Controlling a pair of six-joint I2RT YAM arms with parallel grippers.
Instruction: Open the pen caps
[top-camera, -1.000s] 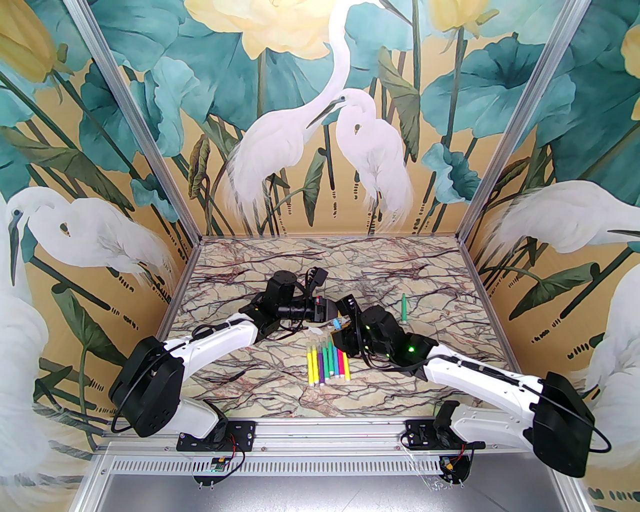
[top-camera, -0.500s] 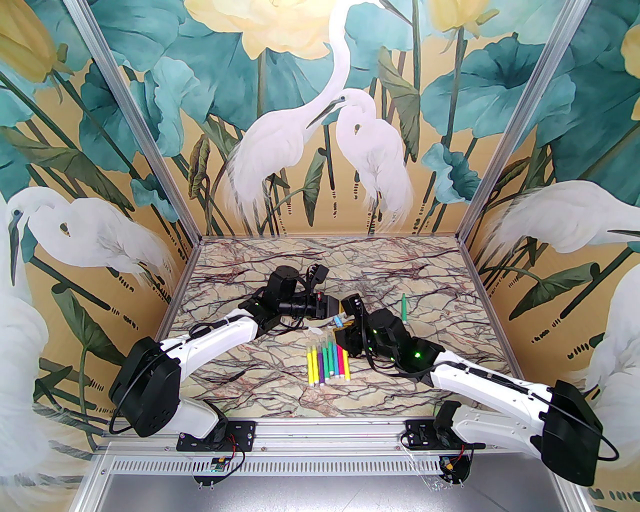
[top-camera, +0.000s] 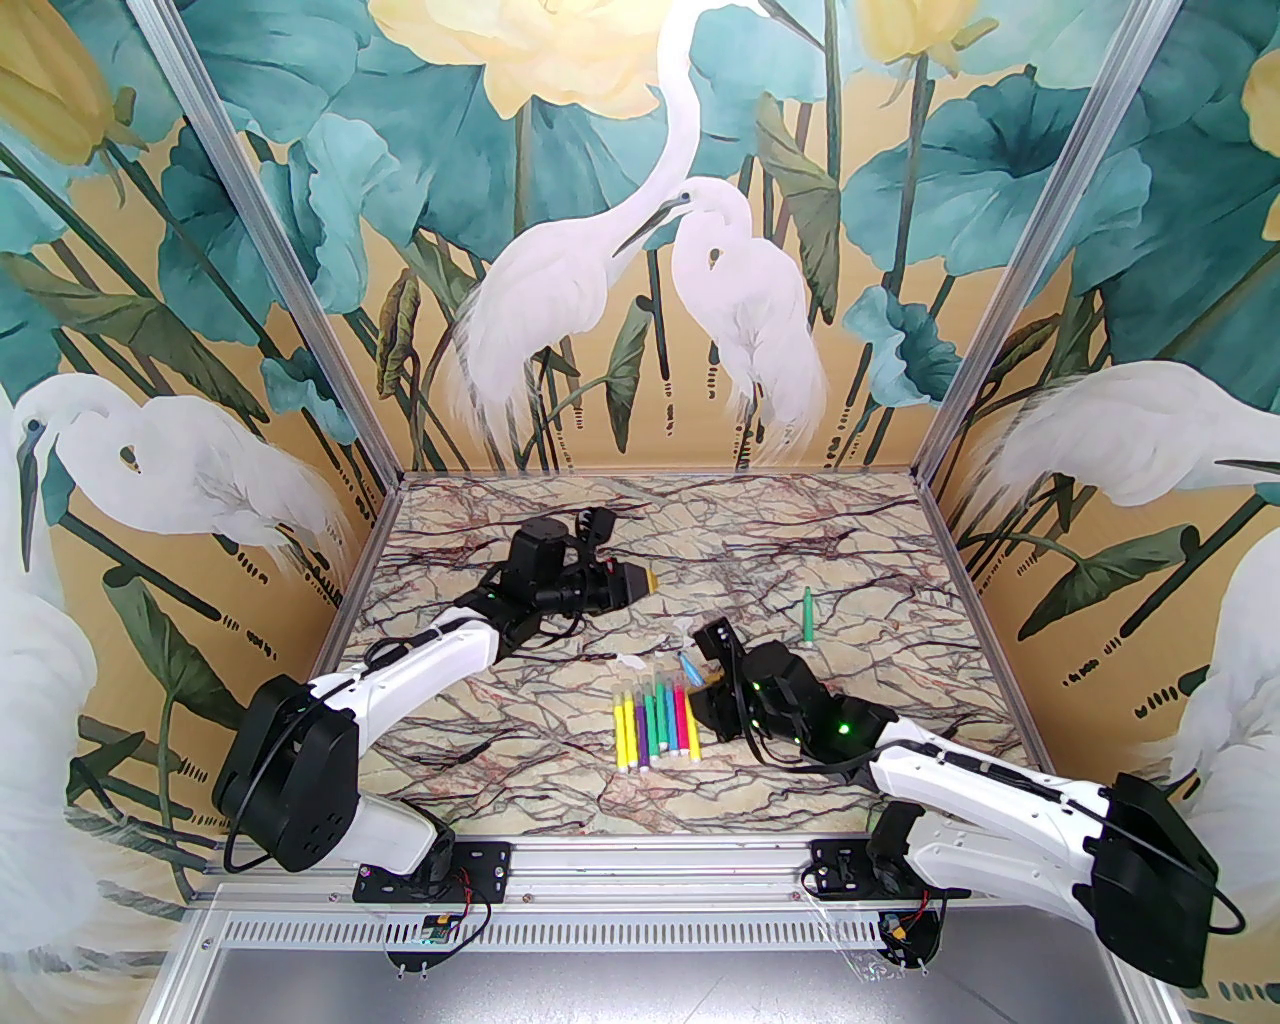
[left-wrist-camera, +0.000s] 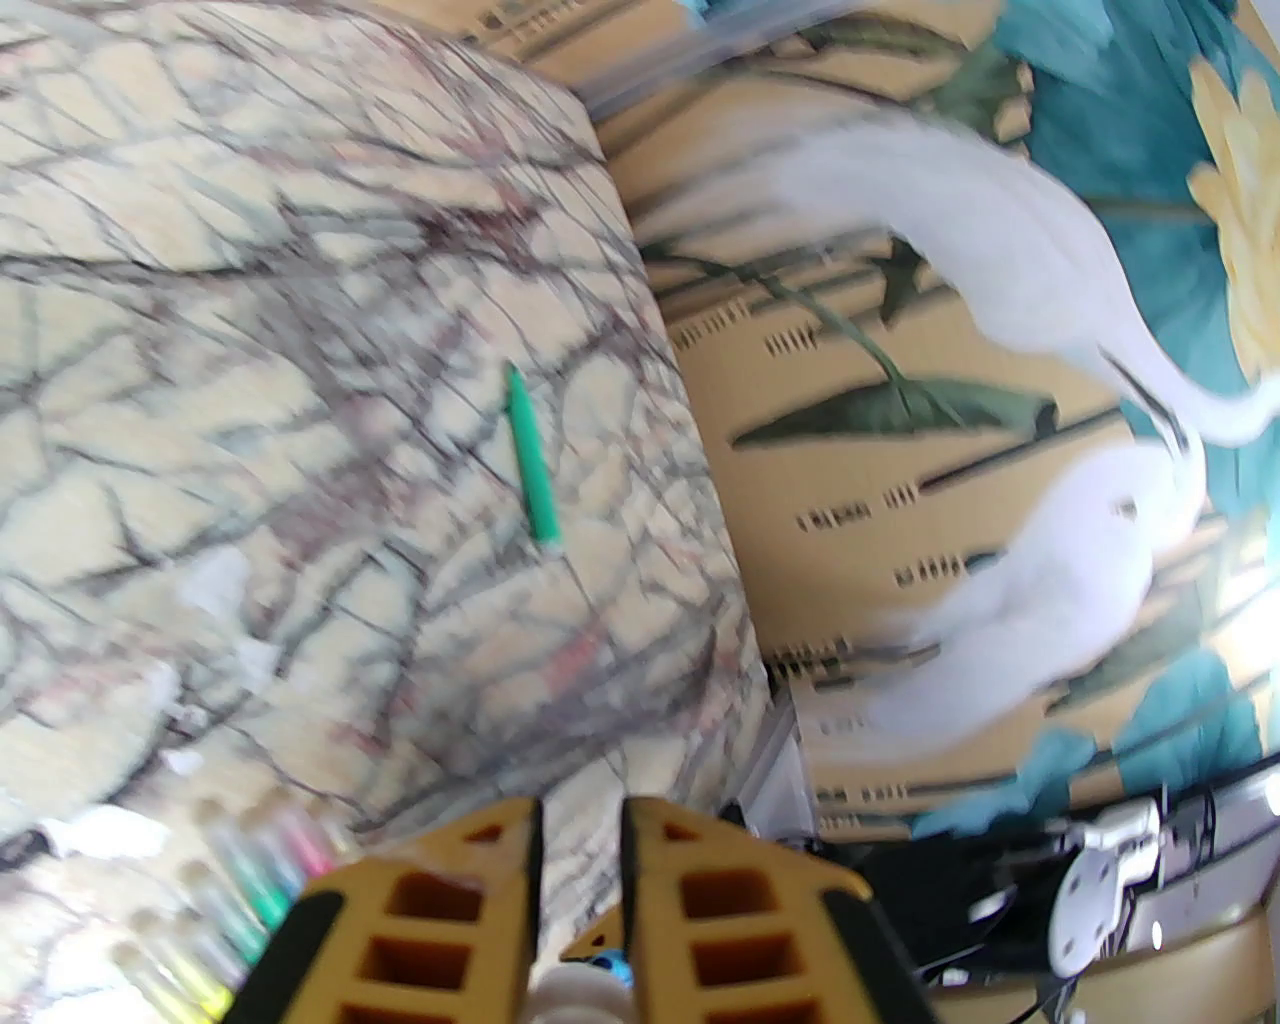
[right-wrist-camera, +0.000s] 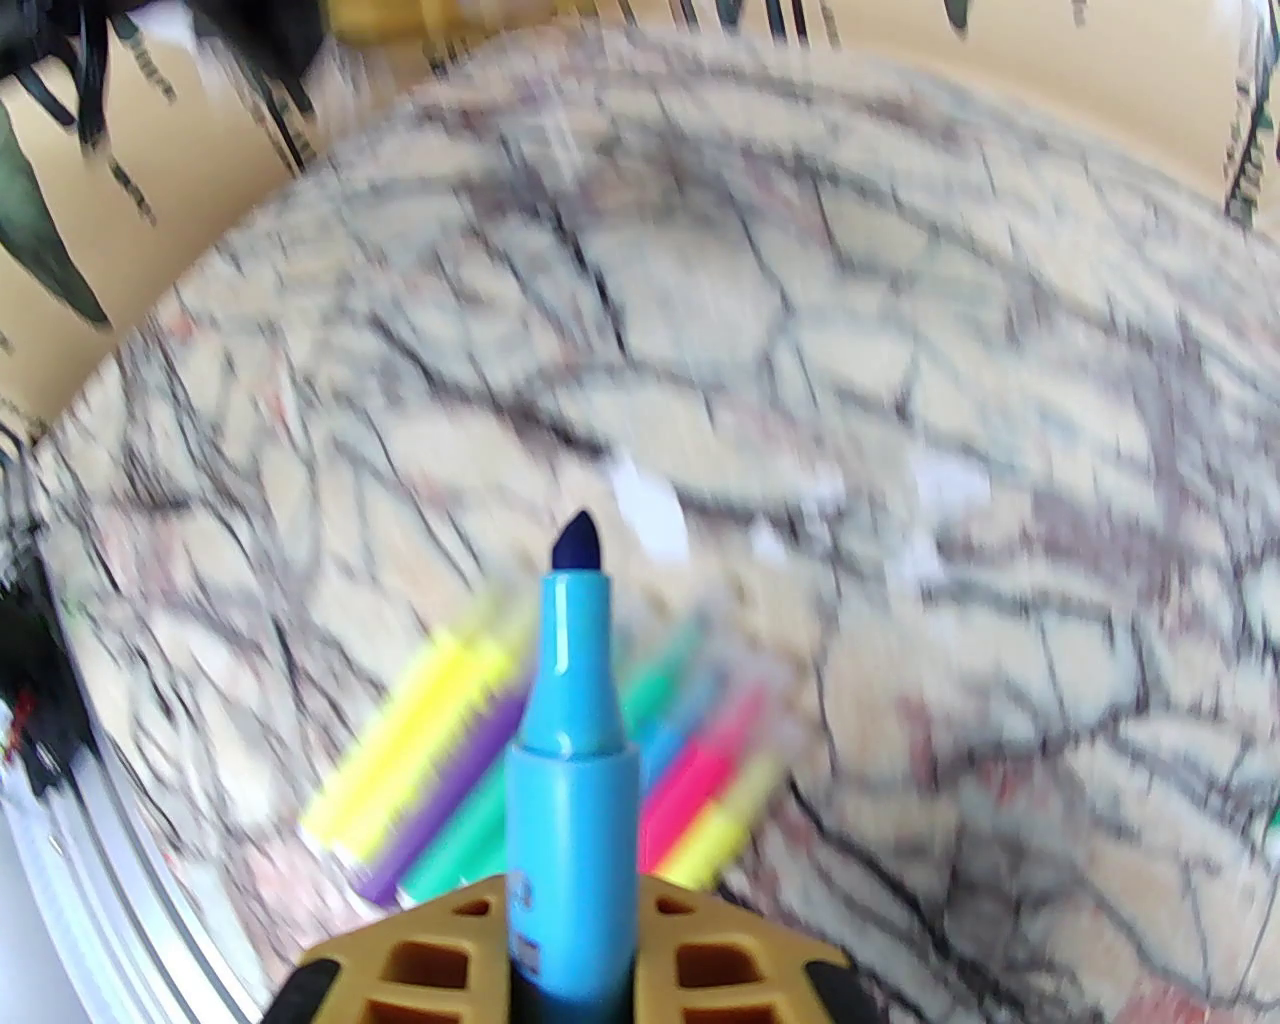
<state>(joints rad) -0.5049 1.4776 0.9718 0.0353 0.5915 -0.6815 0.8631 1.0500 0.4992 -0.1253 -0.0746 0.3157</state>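
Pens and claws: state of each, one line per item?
blue pen: uncapped, tip bare, held in right claw
right claw: shut on blue pen
left claw: fingers near together, grip unclear
row of pens: lying side by side, capped
green pen: lying alone, apart

Bright, even light up top, all sharp; wrist views smear, tabletop (right-wrist-camera: 900, 350) bulging fisheye-style, only the blue pen (right-wrist-camera: 570, 800) crisp.

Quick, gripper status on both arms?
left gripper: shut on what looks like a pale pen cap, low between its fingers.
right gripper: shut on the uncapped blue pen.
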